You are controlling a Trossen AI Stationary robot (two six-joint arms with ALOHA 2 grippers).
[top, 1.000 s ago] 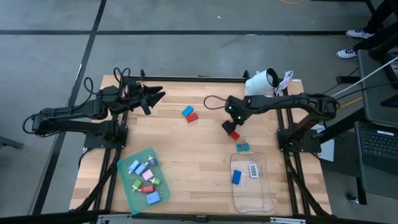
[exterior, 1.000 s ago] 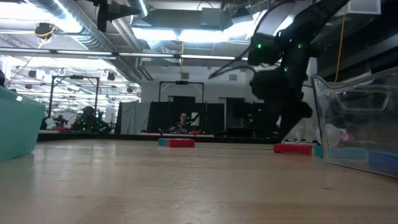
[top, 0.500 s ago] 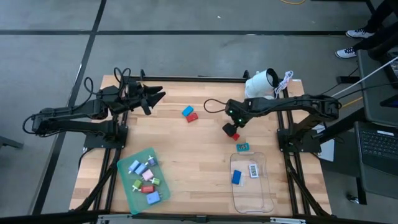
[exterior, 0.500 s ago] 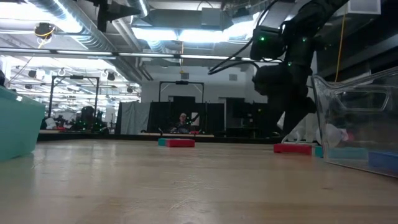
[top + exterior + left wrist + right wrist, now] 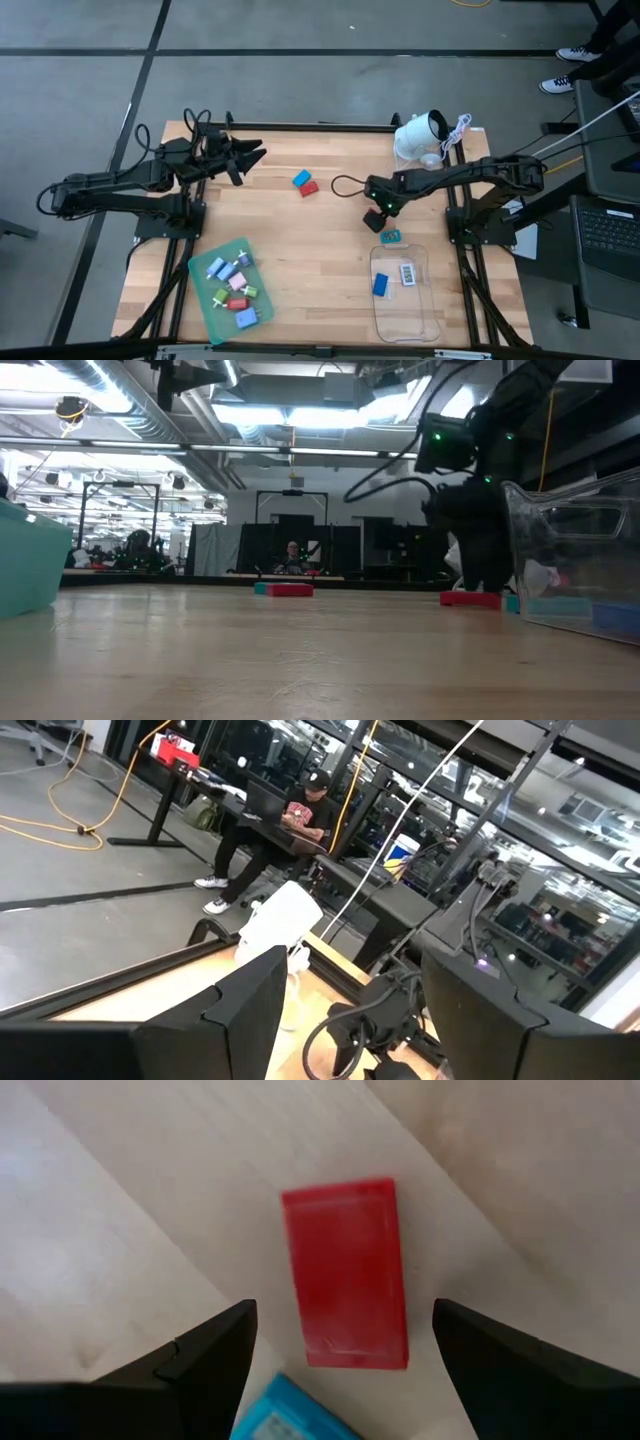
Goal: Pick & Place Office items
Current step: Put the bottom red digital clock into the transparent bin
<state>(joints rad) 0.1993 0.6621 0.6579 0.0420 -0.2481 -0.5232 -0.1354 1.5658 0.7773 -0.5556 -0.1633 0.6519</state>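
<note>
Wooden table (image 5: 310, 250): trays (image 5: 232, 290), small pieces (image 5: 305, 183)

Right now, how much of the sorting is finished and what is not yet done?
Done: several pieces lie in the green tray, two in the clear tray. In hand: the open right gripper hangs over a red piece. Left: the teal piece and the blue-red pair.

Both tools (image 5: 375, 222) (image 5: 258, 154) agape, empty

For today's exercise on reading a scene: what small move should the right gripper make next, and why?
Probably lower straight down and close. The right gripper is open above the red piece, which lies flat on the table between its fingers, not yet gripped. The left gripper waits open.
</note>
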